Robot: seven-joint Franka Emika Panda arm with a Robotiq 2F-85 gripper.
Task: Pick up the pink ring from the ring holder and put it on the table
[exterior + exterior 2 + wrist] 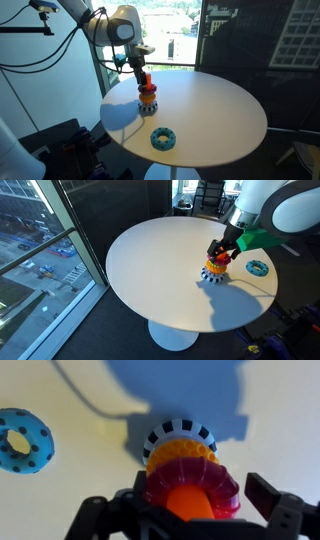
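Pink ring (193, 482) on ring holder (180, 434), between parted jaws

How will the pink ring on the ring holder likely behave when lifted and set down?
Probably stiff: the pink ring keeps a smooth, glossy donut shape, so possibly slippery. Small, so likely light. Round, so it may roll on the table.

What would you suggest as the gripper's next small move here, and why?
Probably close the gripper on the pink ring. In the wrist view its fingers flank the ring, with a slight gap showing on one side. The ring sits on top of the ring holder, with the peg through its hole.
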